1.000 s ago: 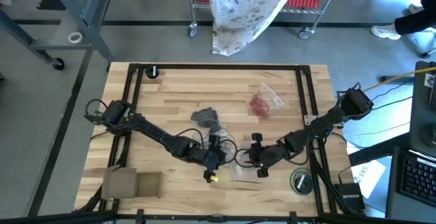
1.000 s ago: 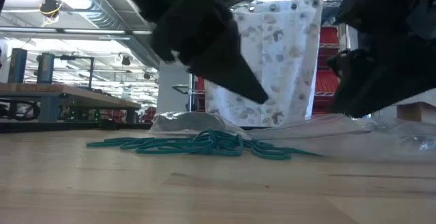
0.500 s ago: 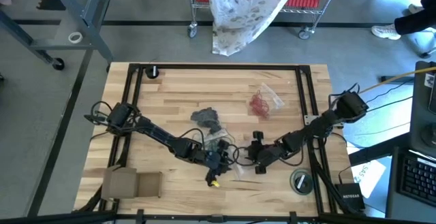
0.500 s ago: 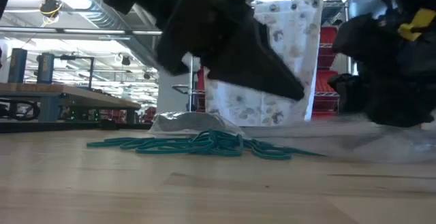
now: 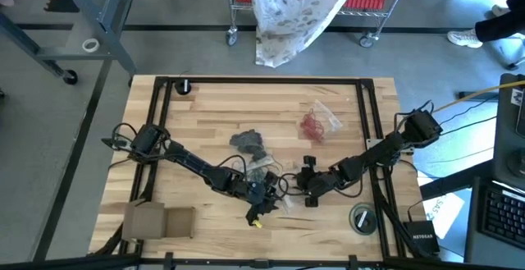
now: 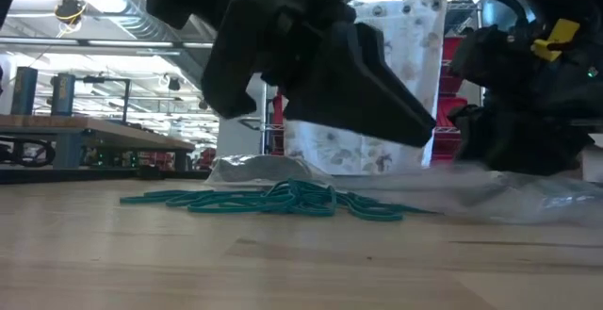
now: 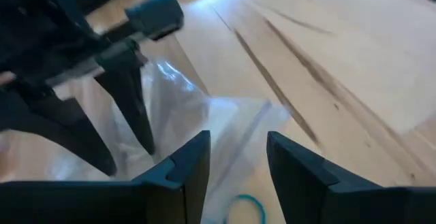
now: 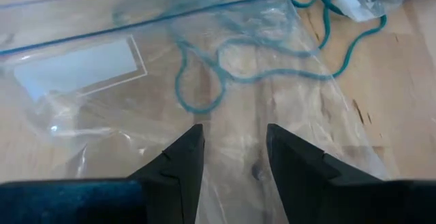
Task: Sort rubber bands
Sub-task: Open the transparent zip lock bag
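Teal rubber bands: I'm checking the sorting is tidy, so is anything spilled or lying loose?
Yes. Teal rubber bands lie in a loose tangle on the bare wooden table beside a clear plastic bag, rather than contained. By contrast, the red bands sit together in their own bag.

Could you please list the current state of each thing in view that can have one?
Left tool: open, over the clear bag.
Right tool: open, over the clear bag.
Clear bag: flat on the table, teal bands showing through it.
Teal rubber bands: tangled pile on the table.
Red bands bag: lying apart, untouched.
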